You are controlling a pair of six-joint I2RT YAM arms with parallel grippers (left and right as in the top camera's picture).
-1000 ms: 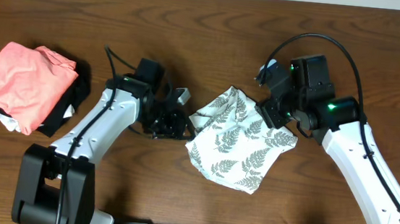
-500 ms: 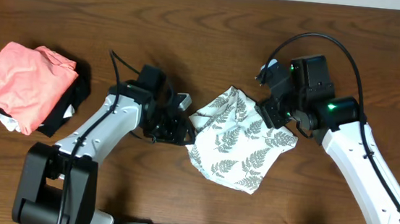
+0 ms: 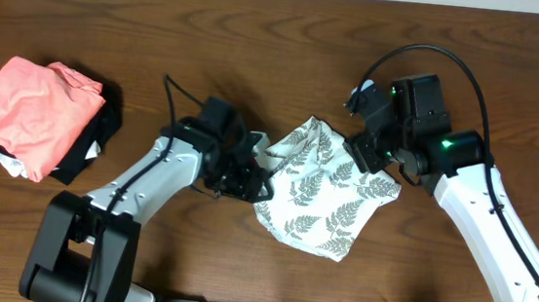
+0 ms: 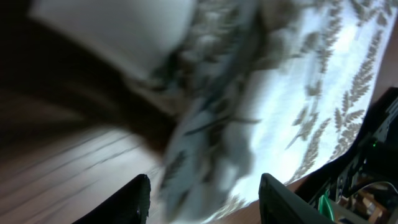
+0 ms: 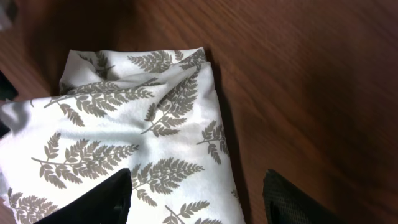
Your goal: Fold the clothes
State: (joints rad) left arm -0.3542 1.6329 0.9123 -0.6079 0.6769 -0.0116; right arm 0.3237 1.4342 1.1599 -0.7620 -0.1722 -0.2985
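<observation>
1. The thin white fabric garment printed with grey fern leaves (image 3: pixel 320 190) lies crumpled on the brown wooden tabletop (image 3: pixel 260 33), between the two pairs of fingers. It is well apart from the salmon-pink folded garment (image 3: pixel 33 111).
2. The left fingers (image 4: pixel 140 199) stand apart at the garment's edge. Blurred cloth bunches just ahead of and between them, and they appear to clamp nothing.
3. The right fingers (image 5: pixel 102 199) are spread wide above a corner of the garment and hold nothing.
4. The step looks like taking an edge for a fold. Slide the left fingers in low until the edge sits fully between them, then close.
5. Seat the right fingers on the corner beneath them, so the cloth lifts evenly rather than dragging.
</observation>
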